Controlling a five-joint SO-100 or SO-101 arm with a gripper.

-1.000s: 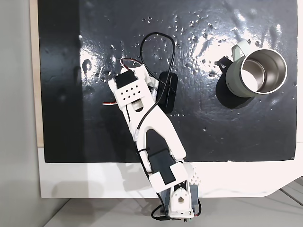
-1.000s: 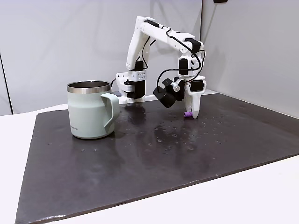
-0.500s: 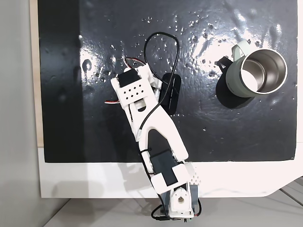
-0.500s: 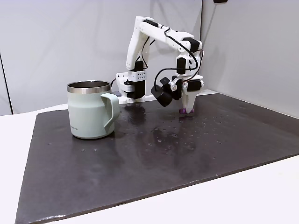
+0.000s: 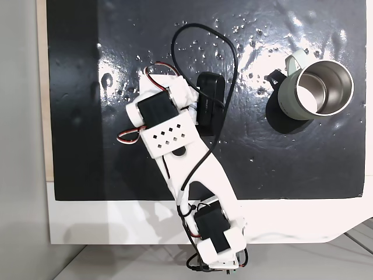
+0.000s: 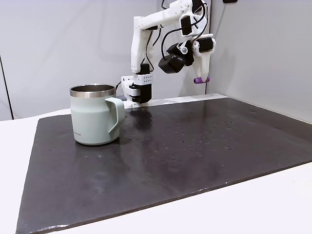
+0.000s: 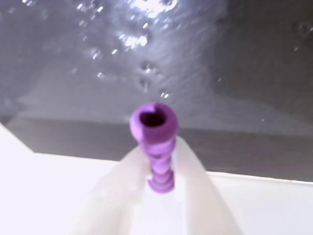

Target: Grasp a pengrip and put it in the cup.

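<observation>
Your white two-finger hand (image 6: pixel 201 78) is pinching the small light-purple ribbed pengrip (image 7: pixel 155 147), holding it high over the dark glossy surface (image 6: pixel 204 146). You are carrying: swing across to the pale grey-green steel-lined cup (image 6: pixel 95 115), centring above its rim before opening.

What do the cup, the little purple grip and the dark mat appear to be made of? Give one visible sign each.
Cup: matte grey-green outside, likely coated metal; the inside shines like steel.
Purple grip: probably soft rubber or silicone; ribbed, hollow, dull.
Mat: glossy black sheet, perhaps plastic or rubber; it mirrors the lights and looks dimpled.
</observation>
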